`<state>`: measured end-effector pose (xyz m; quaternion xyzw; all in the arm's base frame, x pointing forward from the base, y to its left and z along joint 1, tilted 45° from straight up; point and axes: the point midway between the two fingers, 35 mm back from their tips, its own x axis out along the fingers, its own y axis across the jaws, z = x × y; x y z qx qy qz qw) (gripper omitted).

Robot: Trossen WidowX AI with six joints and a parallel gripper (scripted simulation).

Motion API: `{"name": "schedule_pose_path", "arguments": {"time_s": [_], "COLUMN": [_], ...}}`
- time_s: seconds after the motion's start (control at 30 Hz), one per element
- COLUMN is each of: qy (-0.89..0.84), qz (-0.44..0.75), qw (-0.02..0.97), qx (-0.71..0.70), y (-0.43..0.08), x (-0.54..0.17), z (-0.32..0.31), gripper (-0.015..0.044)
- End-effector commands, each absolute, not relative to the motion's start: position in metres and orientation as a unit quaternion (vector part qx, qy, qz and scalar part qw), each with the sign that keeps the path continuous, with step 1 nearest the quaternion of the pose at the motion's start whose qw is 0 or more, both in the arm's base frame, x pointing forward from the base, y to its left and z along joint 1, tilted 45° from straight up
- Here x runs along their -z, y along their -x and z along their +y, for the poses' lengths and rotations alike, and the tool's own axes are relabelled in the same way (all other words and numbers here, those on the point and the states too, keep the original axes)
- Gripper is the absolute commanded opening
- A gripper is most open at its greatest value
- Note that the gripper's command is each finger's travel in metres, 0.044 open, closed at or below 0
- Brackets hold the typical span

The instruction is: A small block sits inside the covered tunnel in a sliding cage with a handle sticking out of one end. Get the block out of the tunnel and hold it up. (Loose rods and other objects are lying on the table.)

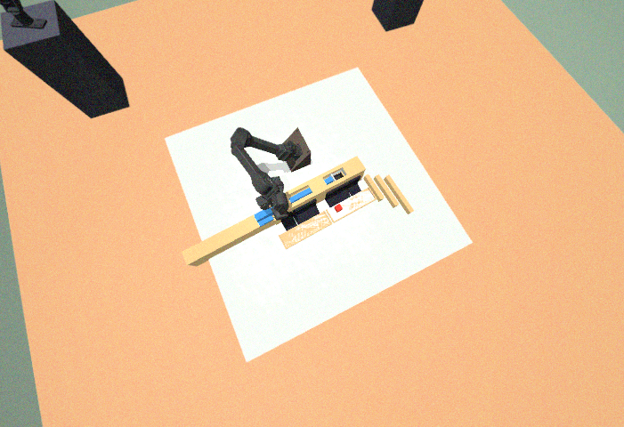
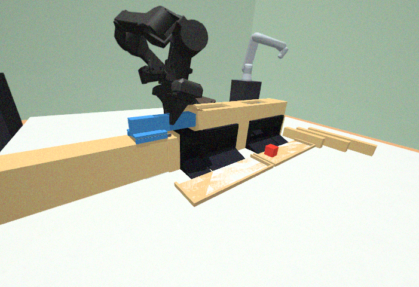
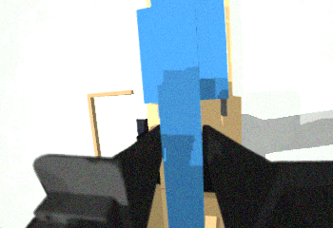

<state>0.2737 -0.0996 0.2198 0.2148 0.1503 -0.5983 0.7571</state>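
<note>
With my gripper pinching the blue handle left of frame centre, the red block is already out of the tunnel; next, probably letting go of the handle and rising.

The top view looks down from high and far; the exterior faces the tunnel from nearby, low; wrist looks closely along the blue handle, which all share.

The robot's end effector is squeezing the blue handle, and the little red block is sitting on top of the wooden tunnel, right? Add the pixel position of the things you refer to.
Not quite: the red block (image 1: pixel 338 207) (image 2: pixel 271 150) sits in a low tray in front of the tunnel (image 1: pixel 317 181) (image 2: pixel 240 116), as the exterior view shows.
</note>
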Motion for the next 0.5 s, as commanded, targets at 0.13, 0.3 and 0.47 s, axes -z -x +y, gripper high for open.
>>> {"name": "schedule_pose_path", "arguments": {"time_s": [0.13, 0.3, 0.47], "qy": [-0.214, -0.213, -0.211], "qz": [0.149, 0.182, 0.192], "qw": [0.758, 0.762, 0.764], "qx": [0.598, 0.584, 0.579], "y": [-0.275, -0.274, -0.273], "x": [-0.225, -0.239, -0.244], "z": [-0.099, -0.085, -0.082], "gripper": [0.0236, 0.0368, 0.044]}}
